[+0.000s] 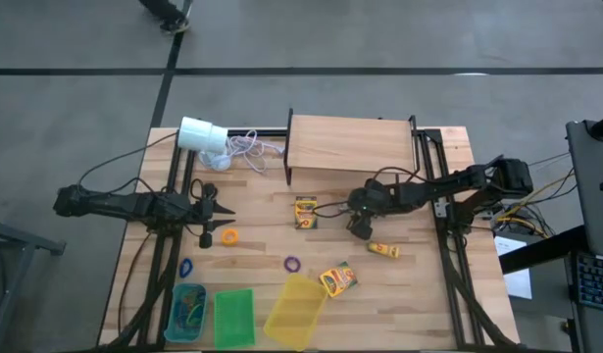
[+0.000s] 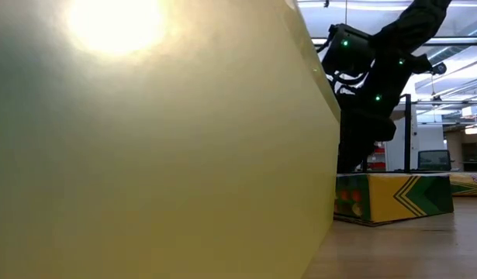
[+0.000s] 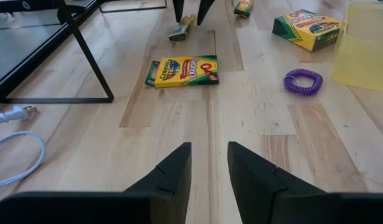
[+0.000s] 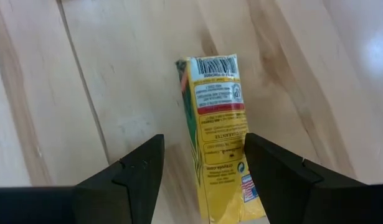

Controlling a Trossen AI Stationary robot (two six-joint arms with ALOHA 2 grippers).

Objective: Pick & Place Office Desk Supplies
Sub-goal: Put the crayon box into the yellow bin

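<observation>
Currently three bins along the counter's near edge: blue bin holds a tangle of rubber bands, colours too small to call; green bin and tilted yellow bin contents can't tell.

Left end effector sits over the left side of the counter, fingers parted a little, holding nothing. Orange band lies just beside it; blue band is nearer the bins.

Right end effector is mid-counter, fingers about half open, a yellow packet lying between them. Contact with the packet: can't tell.

- High view: one crayon box at centre, second crayon box touching or just beside the yellow bin, purple band between them. White cylinder with cord at the far left, wooden box at the far edge.
- Left wrist view: printed face of the centre crayon box, coil of the purple band.
- Right wrist view: barcode on the packet.
- Low view: mostly blocked by the yellow bin wall; crayon box and right arm behind it.
</observation>
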